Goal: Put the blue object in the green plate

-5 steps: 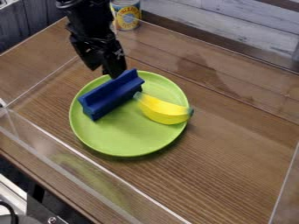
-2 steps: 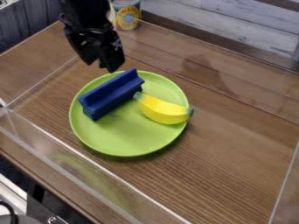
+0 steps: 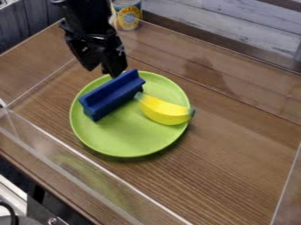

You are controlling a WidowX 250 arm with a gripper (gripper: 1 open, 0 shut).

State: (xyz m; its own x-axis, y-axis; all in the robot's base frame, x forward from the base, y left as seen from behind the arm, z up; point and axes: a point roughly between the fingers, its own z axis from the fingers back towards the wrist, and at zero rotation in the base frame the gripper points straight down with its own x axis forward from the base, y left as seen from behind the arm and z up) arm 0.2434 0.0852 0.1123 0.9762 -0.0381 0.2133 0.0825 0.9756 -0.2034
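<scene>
Just one blue object [image 3: 114, 94], one green plate [image 3: 118, 141]

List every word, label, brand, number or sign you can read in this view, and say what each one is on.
No text here can be read.
Can behind the gripper: a yellow and white printed label, too small and blurred to read.
Blue object, green plate, yellow banana, wooden table: no markings visible.

Block [image 3: 113, 94] and banana [image 3: 165, 110] side by side in plate [image 3: 112, 141].
</scene>
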